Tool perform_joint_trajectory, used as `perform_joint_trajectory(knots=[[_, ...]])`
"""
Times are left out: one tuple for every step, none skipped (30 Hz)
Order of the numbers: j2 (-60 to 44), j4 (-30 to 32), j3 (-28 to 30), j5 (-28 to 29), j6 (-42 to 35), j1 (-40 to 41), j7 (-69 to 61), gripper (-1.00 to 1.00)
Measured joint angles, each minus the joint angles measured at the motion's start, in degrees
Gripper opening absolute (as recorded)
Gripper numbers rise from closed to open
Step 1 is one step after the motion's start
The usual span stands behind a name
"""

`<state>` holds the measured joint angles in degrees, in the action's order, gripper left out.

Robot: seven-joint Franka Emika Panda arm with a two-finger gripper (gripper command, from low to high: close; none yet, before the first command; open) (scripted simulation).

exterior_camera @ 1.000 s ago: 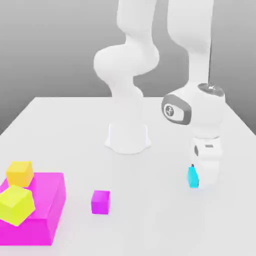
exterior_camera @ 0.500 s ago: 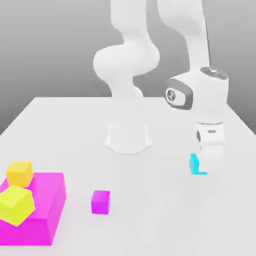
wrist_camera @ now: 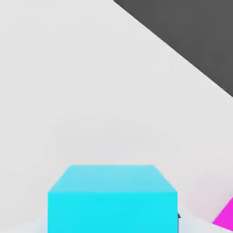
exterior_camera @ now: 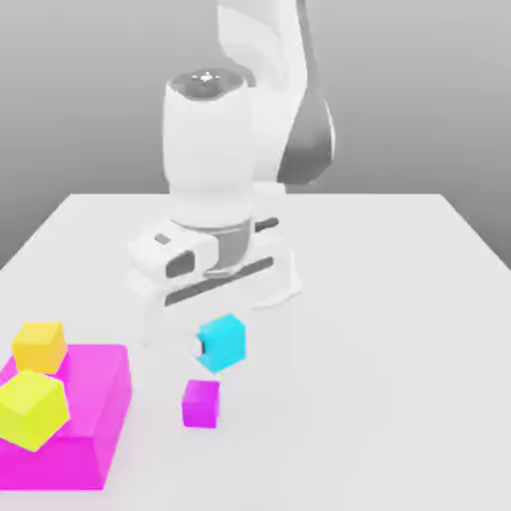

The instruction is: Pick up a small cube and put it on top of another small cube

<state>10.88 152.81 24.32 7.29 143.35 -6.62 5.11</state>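
Holding the small cyan cube [exterior_camera: 222, 343] clamped in its fingers, the gripper [exterior_camera: 203, 345] is hovering above the small magenta cube [exterior_camera: 201, 404], hand [exterior_camera: 205, 255] pointing down and turned at an angle, arm [exterior_camera: 269, 100] bending behind it.

There are one cyan cube [exterior_camera: 222, 343], one small magenta cube [exterior_camera: 201, 404], two yellow cubes [exterior_camera: 33, 408], and one big magenta block [exterior_camera: 88, 429].
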Motion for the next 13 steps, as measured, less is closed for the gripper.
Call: perform_joint_trajectory(knots=[[0.44,-0.88,1.46,0.46,-1.29,1.99,0.39,-1.00],[0.88,-1.75,2.97,0.93,-2.58,3.96,0.80,-1.00],[1.36,-2.62,4.46,1.42,-3.90,6.01,1.21,-1.00],[1.29,-3.59,6.10,1.56,-4.82,7.87,1.41,-1.00],[0.27,-4.64,7.92,1.03,-4.94,9.45,1.17,-1.00],[-1.56,-5.33,9.44,-0.16,-3.99,10.54,0.43,-1.00],[-3.39,-5.43,10.36,-1.46,-2.50,10.90,-0.46,-1.00],[-5.24,-5.24,10.92,-2.80,-0.70,11.01,-1.42,-1.00],[-7.09,-4.90,11.19,-4.16,1.25,11.16,-2.42,-1.00],[-8.27,-4.66,11.31,-5.02,2.51,11.20,-3.06,1.00],[-8.27,-4.66,11.31,-5.02,2.51,11.21,-3.06,1.00],[-8.27,-4.66,11.31,-5.02,2.51,11.20,-3.06,1.00],[-8.27,-4.66,11.31,-5.02,2.51,11.21,-3.06,1.00]])
